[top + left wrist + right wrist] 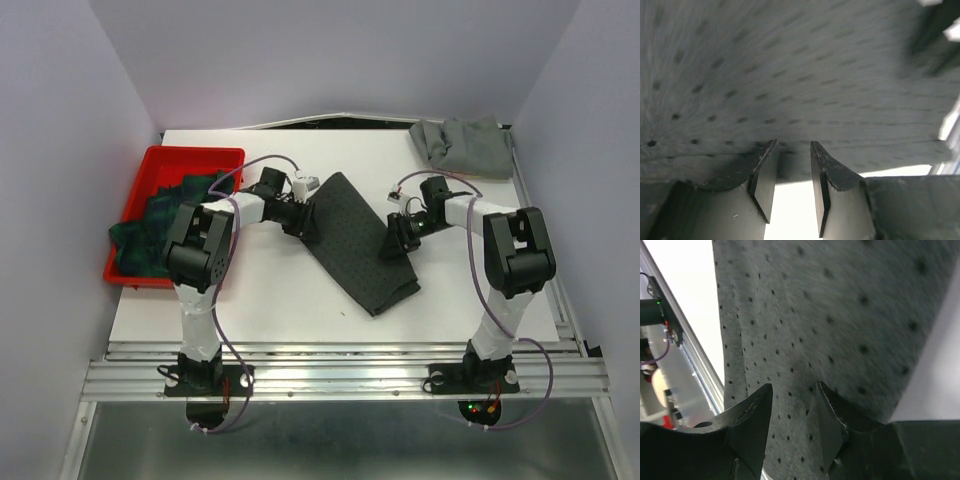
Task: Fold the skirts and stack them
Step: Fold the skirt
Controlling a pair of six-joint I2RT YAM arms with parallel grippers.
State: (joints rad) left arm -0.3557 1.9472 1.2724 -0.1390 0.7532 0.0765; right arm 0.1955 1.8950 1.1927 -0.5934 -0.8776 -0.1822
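dotted charcoal skirt (352, 245) mid bench (280, 300), left jaws and right jaws at its side edges, both partly open, gripping nothing

My white counter (270, 290), boxed in by a pale lilac booth.
Plain walls (60, 150) close me in at left, back and right, under soft, even light. A ribbed aluminium rail (340, 375) fronts the counter, and a dull grey surface (350, 440) lies nearer still.

Room along table (280, 310) front; red tray (190, 152) left, grey skirt (465, 148) far-right.
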